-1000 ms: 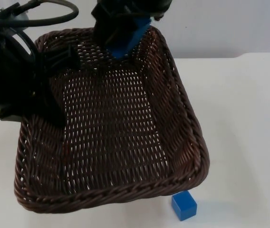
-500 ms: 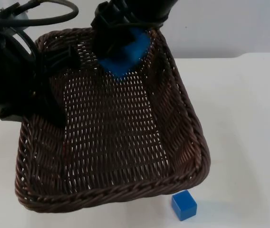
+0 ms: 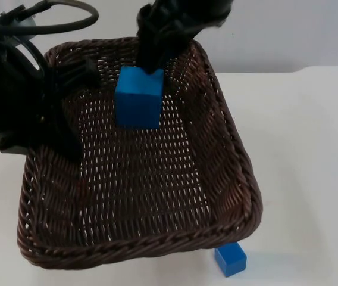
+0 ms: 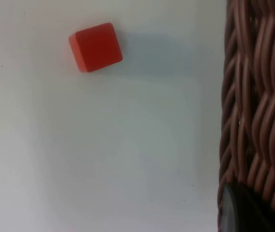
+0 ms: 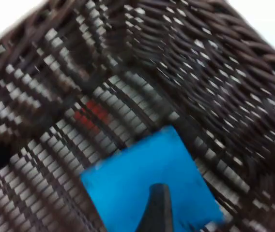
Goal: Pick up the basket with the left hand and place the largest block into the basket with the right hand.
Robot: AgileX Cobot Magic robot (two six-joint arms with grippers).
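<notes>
A dark brown woven wicker basket (image 3: 139, 179) is gripped at its left rim by the left gripper (image 3: 68, 74), above the white bench (image 3: 300, 149). Inside, near the far wall, sits a large smooth blue cube (image 3: 138, 97). The right gripper (image 3: 157, 59) hovers just above it, fingers spread. A small blue cube (image 3: 230, 258) lies on the bench beside the basket's near edge.

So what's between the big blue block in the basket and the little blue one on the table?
In the top view, the basket's woven floor and near rim separate the large blue block from the small blue block.
</notes>
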